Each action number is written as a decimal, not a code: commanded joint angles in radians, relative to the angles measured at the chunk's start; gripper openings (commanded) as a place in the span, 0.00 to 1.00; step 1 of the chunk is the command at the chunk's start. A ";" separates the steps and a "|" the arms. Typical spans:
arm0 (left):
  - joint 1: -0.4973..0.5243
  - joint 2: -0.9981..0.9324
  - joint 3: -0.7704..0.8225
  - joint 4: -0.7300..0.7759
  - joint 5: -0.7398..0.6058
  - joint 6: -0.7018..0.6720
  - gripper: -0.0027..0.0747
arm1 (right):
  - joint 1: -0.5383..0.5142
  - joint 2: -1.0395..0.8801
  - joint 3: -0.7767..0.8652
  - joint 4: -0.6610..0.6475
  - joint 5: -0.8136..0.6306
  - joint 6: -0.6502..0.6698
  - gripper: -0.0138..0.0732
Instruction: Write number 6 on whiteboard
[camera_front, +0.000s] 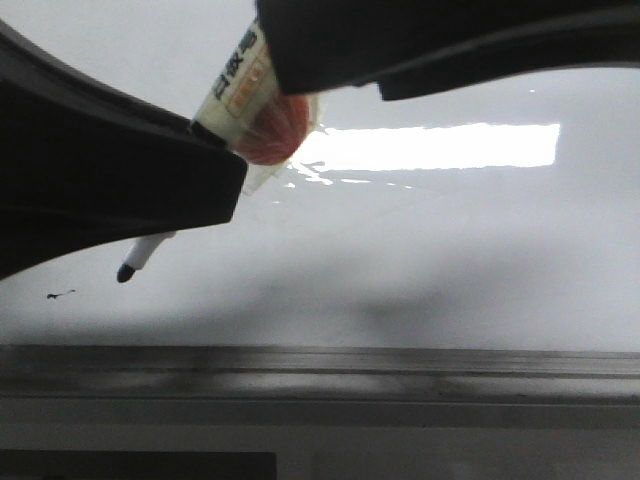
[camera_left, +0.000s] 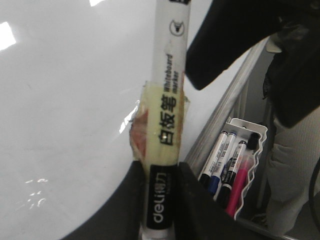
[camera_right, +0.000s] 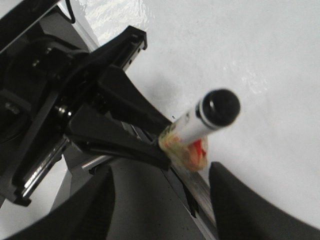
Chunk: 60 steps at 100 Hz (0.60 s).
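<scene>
My left gripper (camera_front: 215, 150) (camera_left: 160, 167) is shut on a white whiteboard marker (camera_front: 235, 90) (camera_left: 167, 100) wrapped in yellowish and red tape. The marker's black tip (camera_front: 125, 272) points down-left, close over the whiteboard (camera_front: 450, 240) (camera_left: 65, 125) (camera_right: 250, 50); contact cannot be told. My right gripper (camera_front: 340, 60) (camera_right: 162, 170) stands open by the marker's back end (camera_right: 220, 107), touching nothing. The number 6 is out of view; only a tiny black smudge (camera_front: 60, 294) shows left of the tip.
A grey metal rail (camera_front: 400, 365) runs along the board's near edge. A white wire tray (camera_left: 250, 165) with several markers hangs beyond the rail. Strong glare (camera_front: 430, 145) lies across the board's middle.
</scene>
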<state>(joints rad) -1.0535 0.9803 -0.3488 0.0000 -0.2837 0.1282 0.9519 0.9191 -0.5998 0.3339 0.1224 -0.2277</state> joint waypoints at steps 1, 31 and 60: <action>-0.023 -0.007 -0.031 0.005 -0.085 0.001 0.01 | 0.006 0.020 -0.049 0.015 -0.112 -0.012 0.59; -0.047 -0.007 -0.031 0.005 -0.083 0.001 0.01 | 0.006 0.075 -0.070 0.023 -0.148 -0.012 0.58; -0.047 -0.007 -0.031 0.005 -0.083 0.001 0.01 | 0.006 0.075 -0.070 0.027 -0.143 -0.012 0.08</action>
<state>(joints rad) -1.0927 0.9803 -0.3488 0.0132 -0.2842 0.1349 0.9570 1.0028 -0.6322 0.3636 0.0444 -0.2277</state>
